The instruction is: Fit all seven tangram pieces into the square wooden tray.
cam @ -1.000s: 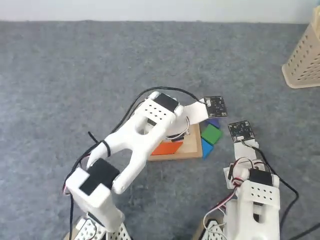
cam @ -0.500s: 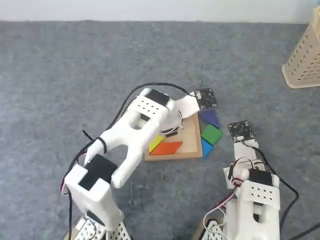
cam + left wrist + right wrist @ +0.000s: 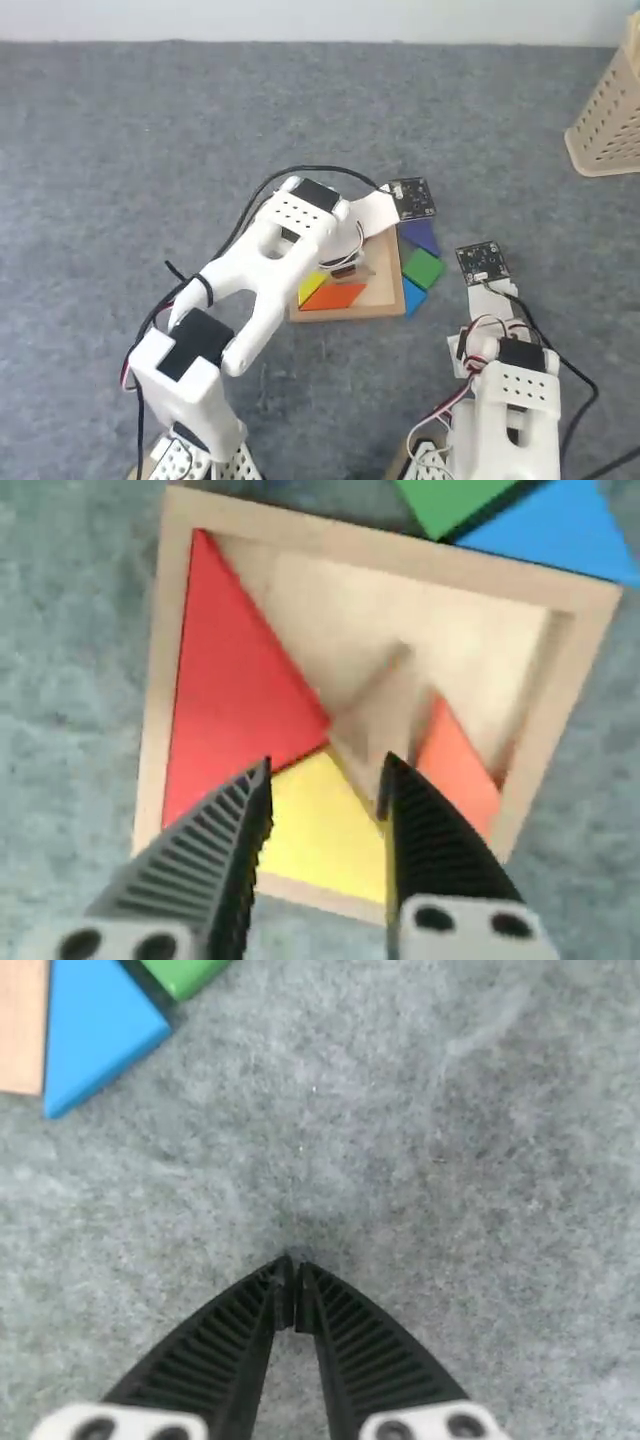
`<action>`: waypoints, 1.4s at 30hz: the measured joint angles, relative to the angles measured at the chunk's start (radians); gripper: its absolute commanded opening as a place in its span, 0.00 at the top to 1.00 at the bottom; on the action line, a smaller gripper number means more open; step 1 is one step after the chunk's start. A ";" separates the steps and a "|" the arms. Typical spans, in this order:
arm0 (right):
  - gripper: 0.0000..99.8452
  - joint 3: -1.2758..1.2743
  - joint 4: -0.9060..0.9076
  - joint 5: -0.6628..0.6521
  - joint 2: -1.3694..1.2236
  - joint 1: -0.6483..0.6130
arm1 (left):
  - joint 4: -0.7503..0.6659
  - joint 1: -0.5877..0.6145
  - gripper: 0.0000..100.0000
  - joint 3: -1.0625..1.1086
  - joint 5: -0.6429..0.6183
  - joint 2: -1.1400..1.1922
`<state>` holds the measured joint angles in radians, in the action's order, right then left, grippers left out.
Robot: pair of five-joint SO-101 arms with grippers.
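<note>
The left claw [image 3: 325,780] hangs spread over the yellow piece [image 3: 320,835] in the tray [image 3: 400,550], the right claw [image 3: 295,1285] pressed together above the carpet [image 3: 450,1110].

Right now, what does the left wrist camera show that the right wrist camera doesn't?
The left wrist view adds the open left gripper over the inside of the wooden tray, where a red triangle, a yellow triangle and an orange piece lie beside bare wood. The right wrist view adds the shut right gripper. Both share the blue triangle and green piece outside the tray, part of its rim, and the grey carpet.
</note>
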<state>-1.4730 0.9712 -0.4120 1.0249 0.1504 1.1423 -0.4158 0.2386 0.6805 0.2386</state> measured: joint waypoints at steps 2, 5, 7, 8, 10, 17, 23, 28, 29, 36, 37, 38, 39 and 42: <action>0.99 0.000 0.000 0.000 0.000 0.000 | 0.000 0.000 0.83 0.000 0.000 0.000; 0.99 0.000 0.000 -0.002 0.000 0.000 | 0.000 0.000 0.83 0.000 0.000 0.000; 0.99 0.000 0.000 -0.003 0.000 0.000 | 0.000 0.000 0.83 0.000 0.000 0.000; 0.99 0.000 0.000 -0.003 0.000 0.000 | 0.000 0.000 0.83 0.000 0.000 0.000; 0.99 0.000 0.000 -0.005 0.000 0.000 | -0.003 0.000 0.83 0.000 -0.025 0.000; 0.99 0.000 0.000 -0.005 0.000 0.000 | -0.124 0.000 0.83 0.023 -0.157 0.000; 0.99 0.000 0.000 -0.005 0.000 0.000 | -0.233 0.000 0.83 0.115 -0.175 0.000; 0.99 0.000 0.000 -0.005 0.000 0.000 | -0.244 -0.002 0.83 0.132 -0.167 -0.003; 0.99 0.000 0.000 -0.005 0.000 0.000 | -0.244 -0.002 0.83 0.135 -0.157 -0.003; 0.99 0.000 0.000 -0.005 0.000 0.000 | -0.245 0.005 0.83 0.176 -0.120 -0.020; 0.99 0.000 0.000 -0.005 0.000 0.000 | -0.245 0.009 0.83 0.176 -0.120 -0.020; 0.99 0.000 0.000 -0.005 0.000 0.000 | -0.245 0.015 0.83 0.176 -0.120 -0.020; 0.99 0.000 0.000 -0.005 0.000 0.000 | -0.245 0.021 0.83 0.176 -0.120 -0.020; 0.99 0.000 0.000 -0.005 0.000 0.000 | -0.245 0.049 0.83 0.178 -0.117 -0.021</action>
<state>-1.4730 0.9712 -0.4166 1.0249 0.1504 0.8968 -0.3667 0.4166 0.5639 0.2171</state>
